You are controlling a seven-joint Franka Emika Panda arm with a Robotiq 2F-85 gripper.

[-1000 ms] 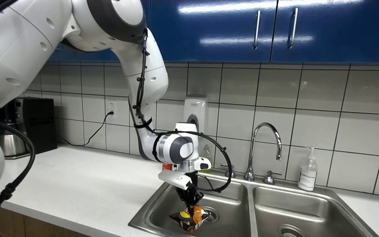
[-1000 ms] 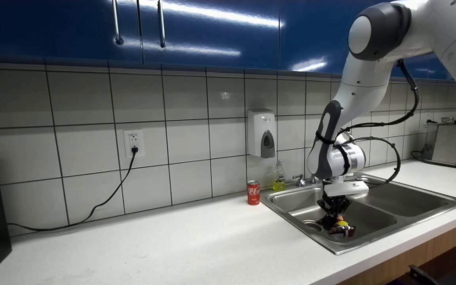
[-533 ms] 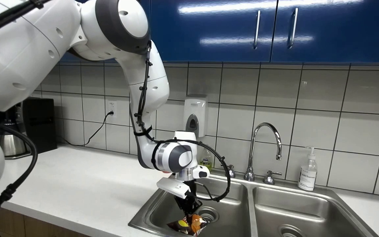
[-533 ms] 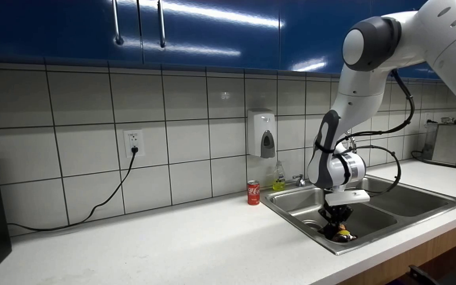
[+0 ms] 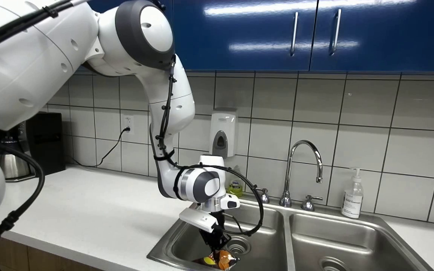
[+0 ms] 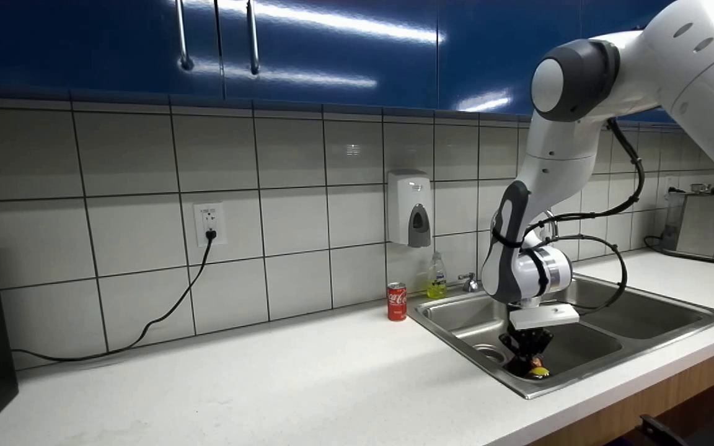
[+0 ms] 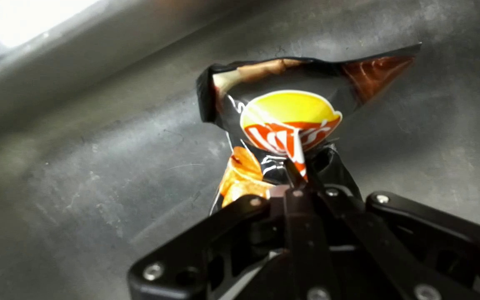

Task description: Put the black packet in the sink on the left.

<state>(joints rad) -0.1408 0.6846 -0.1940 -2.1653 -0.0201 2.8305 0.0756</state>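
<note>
The black packet [image 7: 292,110] is a shiny chip bag with a yellow and red label and an orange chip picture. My gripper [image 7: 300,173] is shut on a pinched fold at its middle in the wrist view. In both exterior views the packet [image 5: 225,259] [image 6: 538,372] hangs under the gripper [image 5: 216,250] [image 6: 527,358], low inside the left basin [image 5: 262,244] of the steel sink, close to its front wall. The front rim hides part of the packet in an exterior view. I cannot tell whether the packet touches the basin floor.
A divider [image 5: 288,241] separates the left basin from the right basin [image 5: 333,241]. A faucet [image 5: 288,173] stands behind, with a pump bottle [image 5: 352,197] to its right. A red can [image 6: 396,301] and a dish soap bottle [image 6: 436,279] stand by the sink's corner on the white counter [image 6: 258,371].
The arm has moved down, lowering my gripper and the held packet deeper into the left basin. The front rim now covers more of the packet. The gripper has stayed shut on it.
</note>
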